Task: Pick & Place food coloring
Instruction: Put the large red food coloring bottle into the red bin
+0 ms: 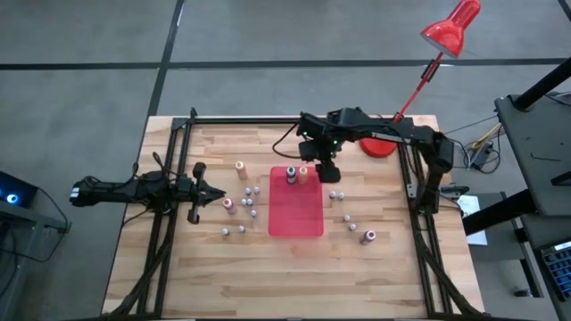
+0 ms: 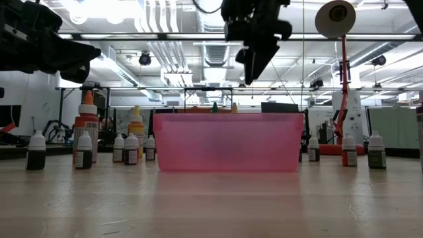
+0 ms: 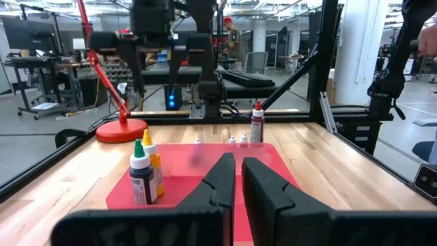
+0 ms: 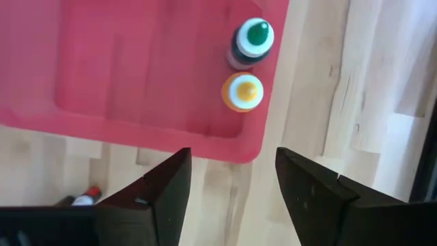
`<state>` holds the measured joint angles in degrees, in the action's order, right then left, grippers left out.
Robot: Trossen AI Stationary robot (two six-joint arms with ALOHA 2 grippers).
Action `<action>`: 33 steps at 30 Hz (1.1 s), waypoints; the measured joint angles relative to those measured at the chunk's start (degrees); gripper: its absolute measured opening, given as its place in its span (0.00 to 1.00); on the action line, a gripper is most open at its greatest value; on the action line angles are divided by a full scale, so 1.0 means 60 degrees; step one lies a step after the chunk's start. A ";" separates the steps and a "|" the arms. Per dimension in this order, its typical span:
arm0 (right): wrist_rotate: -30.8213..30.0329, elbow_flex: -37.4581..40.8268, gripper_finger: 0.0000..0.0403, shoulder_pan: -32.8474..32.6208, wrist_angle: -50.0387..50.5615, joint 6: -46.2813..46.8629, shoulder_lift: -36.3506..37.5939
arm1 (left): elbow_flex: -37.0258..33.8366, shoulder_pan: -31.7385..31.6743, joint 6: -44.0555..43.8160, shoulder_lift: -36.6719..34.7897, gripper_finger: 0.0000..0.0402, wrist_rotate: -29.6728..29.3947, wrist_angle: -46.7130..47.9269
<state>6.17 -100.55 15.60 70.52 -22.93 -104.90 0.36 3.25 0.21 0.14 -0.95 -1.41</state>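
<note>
A flat red tray [image 1: 295, 212] lies mid-table. Two food coloring bottles stand upright near the middle of its far edge, a dark one with a green cap [image 4: 255, 37] and an orange one with a yellow cap [image 4: 242, 92]. My right gripper [image 4: 232, 184] hangs open above the tray's far right corner [image 1: 326, 169], pointing steeply down, with nothing between its fingers. Several more small bottles stand on the wood left [image 1: 247, 202] and right [image 1: 348, 218] of the tray. My left gripper [image 1: 201, 189] waits shut and level at the table's left.
A red desk lamp [image 1: 451, 27] has its round base [image 1: 379, 145] on the far right of the table. A taller orange bottle [image 1: 241, 168] stands left of the tray. A dark frame [image 1: 169, 223] runs along the table's sides. The near part is bare wood.
</note>
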 joint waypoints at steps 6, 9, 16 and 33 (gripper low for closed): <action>0.0051 0.0083 0.49 -0.0114 0.0176 -0.0028 0.0353 | 0.0000 0.0000 -0.0003 0.0000 0.01 0.0000 0.0000; 0.0054 0.0084 0.42 -0.0127 0.0416 -0.0031 0.0368 | 0.0000 0.0003 0.0000 0.0000 0.01 0.0000 0.0000; 0.0051 0.0084 0.16 -0.0317 0.0954 -0.0402 0.0461 | 0.0000 0.0003 -0.0003 0.0003 0.01 0.0000 0.0000; 0.1341 0.0270 0.02 -0.1390 0.1543 -0.0684 0.1882 | 0.0000 0.0001 -0.0001 0.0003 0.01 0.0000 0.0000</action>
<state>14.22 -98.93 7.26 79.77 -27.03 -93.61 0.36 3.26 0.20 0.16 -0.95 -1.41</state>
